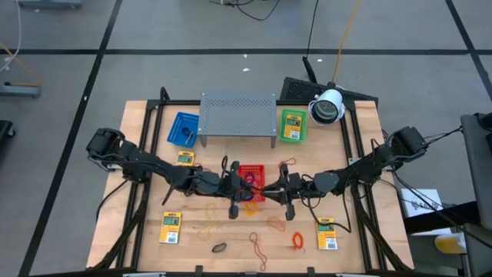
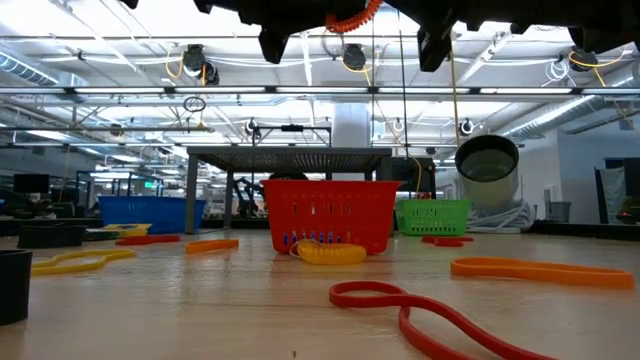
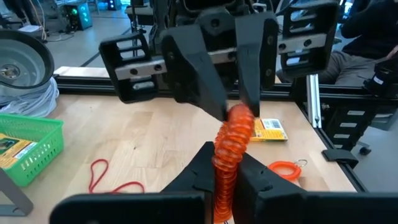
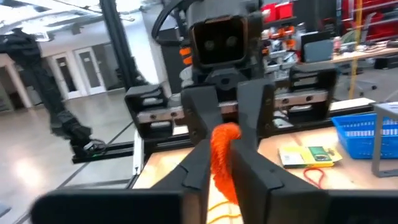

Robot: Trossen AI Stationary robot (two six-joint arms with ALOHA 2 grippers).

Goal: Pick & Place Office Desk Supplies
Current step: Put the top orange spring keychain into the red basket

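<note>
Two grippers are met mid-table, above the red basket (image 1: 251,179). An orange coil (image 3: 231,140) is clamped between the left gripper (image 3: 224,177) fingers. The right gripper (image 4: 214,168) fingers are also pressed on the coil's other end. Packets (image 1: 171,228) and bands (image 1: 297,241) are scattered on the table (image 1: 138,131).

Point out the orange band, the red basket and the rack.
orange band (image 3: 231,142): left wrist view, mid-length of the bunched band.
red basket (image 2: 330,213): low view, front mesh wall.
rack (image 1: 238,111): high view, middle of the perforated top.
</note>
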